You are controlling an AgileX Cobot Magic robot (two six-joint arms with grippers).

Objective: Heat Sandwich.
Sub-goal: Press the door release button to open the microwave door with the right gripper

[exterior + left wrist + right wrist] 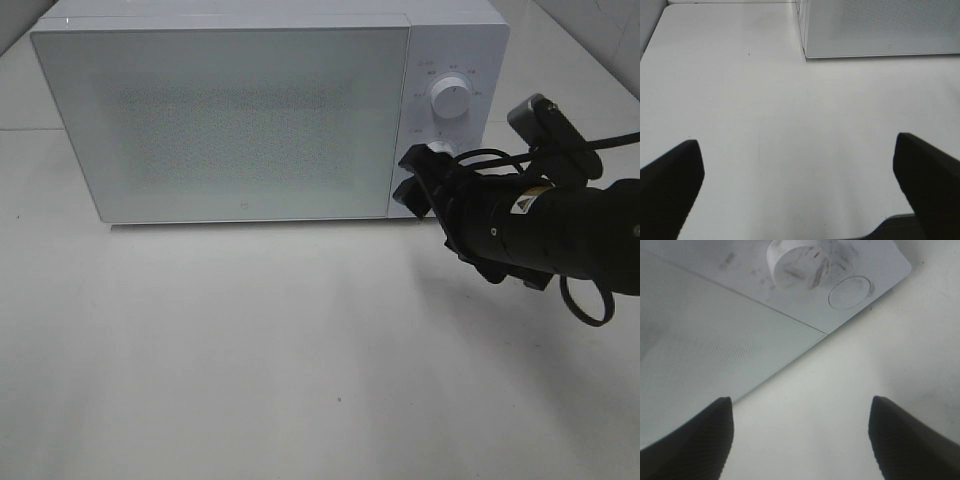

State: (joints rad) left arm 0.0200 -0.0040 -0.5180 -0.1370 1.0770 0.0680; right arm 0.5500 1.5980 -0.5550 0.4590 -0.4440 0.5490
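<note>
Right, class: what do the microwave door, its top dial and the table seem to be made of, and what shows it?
Door: glass or glossy plastic, going by its sheen and the fine dotted mesh behind it. Top dial: probably smooth white moulded plastic. Table: hard, white, matte, perhaps laminate; faint scuffs show, but the material is left open.

A white microwave (220, 120), door shut, stands on the white table (250, 350), a round dial (452, 100) on its control panel.
</note>
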